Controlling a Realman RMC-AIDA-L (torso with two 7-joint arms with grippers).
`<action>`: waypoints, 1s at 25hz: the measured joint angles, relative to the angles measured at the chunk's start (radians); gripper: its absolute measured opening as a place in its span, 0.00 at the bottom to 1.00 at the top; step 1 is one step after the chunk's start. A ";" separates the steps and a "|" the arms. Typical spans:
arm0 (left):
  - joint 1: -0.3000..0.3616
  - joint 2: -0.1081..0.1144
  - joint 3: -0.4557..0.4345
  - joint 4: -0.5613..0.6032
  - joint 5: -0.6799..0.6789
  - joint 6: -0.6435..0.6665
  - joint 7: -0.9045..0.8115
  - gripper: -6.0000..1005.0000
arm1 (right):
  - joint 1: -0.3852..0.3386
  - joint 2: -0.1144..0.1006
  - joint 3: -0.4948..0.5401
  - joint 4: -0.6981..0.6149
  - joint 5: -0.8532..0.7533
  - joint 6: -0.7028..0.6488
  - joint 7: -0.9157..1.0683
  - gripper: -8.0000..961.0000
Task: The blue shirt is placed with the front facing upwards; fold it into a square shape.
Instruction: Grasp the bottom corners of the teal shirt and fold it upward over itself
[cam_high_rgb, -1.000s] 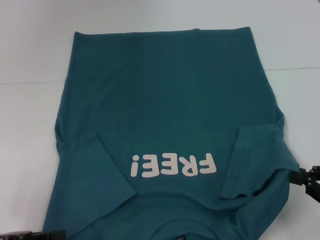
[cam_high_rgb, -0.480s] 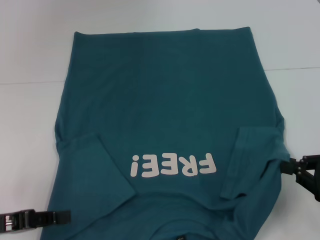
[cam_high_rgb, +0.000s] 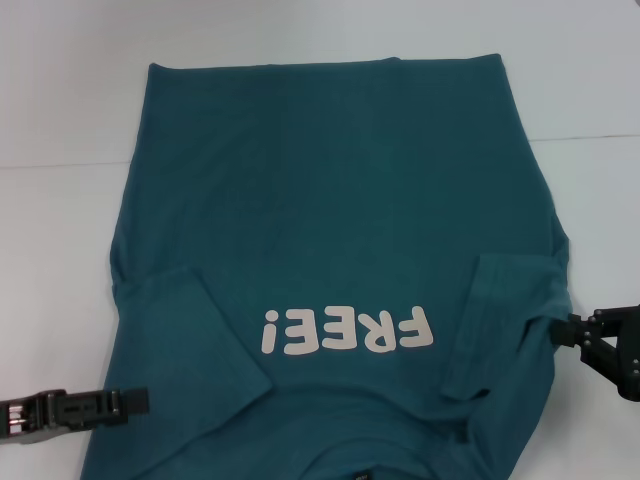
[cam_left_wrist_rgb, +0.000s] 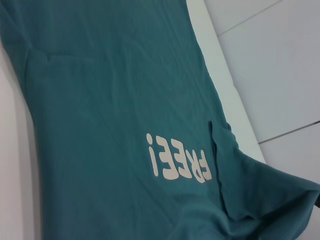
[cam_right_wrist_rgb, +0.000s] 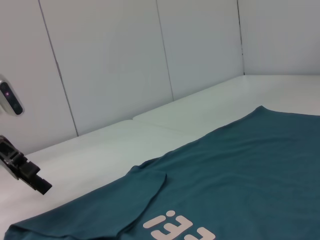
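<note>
One blue shirt (cam_high_rgb: 330, 260), white "FREE!" (cam_high_rgb: 348, 330), both sleeves folded in, left tool (cam_high_rgb: 140, 400) and right tool (cam_high_rgb: 558, 330) at its edges, grip unclear

The left hand (cam_high_rgb: 135, 401) is seen as a long, flat black bar built from blocky segments, with small pale markings near its rear end. The right hand (cam_high_rgb: 560, 331) is made of black angular links that form an open triangular frame, narrowing to short dark tips. No cables or sleeves can be made out.
</note>
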 joint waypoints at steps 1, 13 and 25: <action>-0.002 0.003 0.000 0.000 0.000 0.003 -0.007 0.44 | 0.000 0.000 0.000 0.001 0.000 0.001 0.000 0.04; 0.004 0.051 0.016 0.001 0.015 0.015 -0.155 0.88 | 0.006 0.000 0.001 0.043 0.003 0.030 -0.007 0.04; 0.011 0.059 0.028 -0.001 0.086 0.022 -0.194 0.94 | 0.015 0.001 0.000 0.074 0.001 0.053 0.001 0.04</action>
